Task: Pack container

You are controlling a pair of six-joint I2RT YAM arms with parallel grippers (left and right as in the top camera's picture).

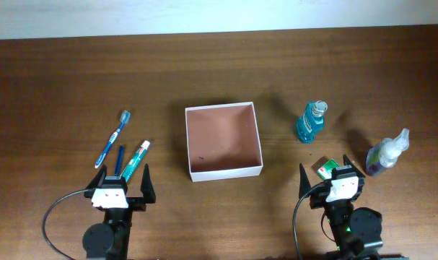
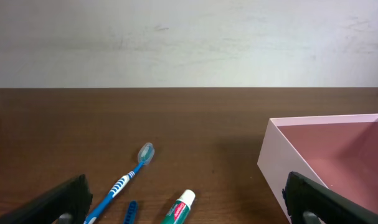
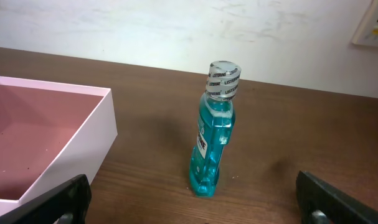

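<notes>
The container (image 1: 226, 173), a square shallow box with white walls and a reddish-brown inside, stands empty at the table's middle. It shows at the right of the left wrist view (image 2: 282, 163) and at the left of the right wrist view (image 3: 83, 149). My left gripper (image 1: 123, 173) is open and empty near the front edge, left of the container. In the overhead view its fingers (image 2: 189, 213) straddle the toothpaste's back end. My right gripper (image 1: 331, 173) is open and empty at the front right (image 3: 198, 204), facing the mouthwash bottle.
A blue toothbrush (image 1: 112, 139) (image 2: 123, 183), a small dark blue item (image 1: 119, 160) (image 2: 131, 213) and a toothpaste tube (image 1: 136, 160) (image 2: 179, 208) lie at the left. A teal mouthwash bottle (image 1: 312, 123) (image 3: 212, 134), a spray bottle (image 1: 388, 153) and a small green carton (image 1: 325, 168) are at the right.
</notes>
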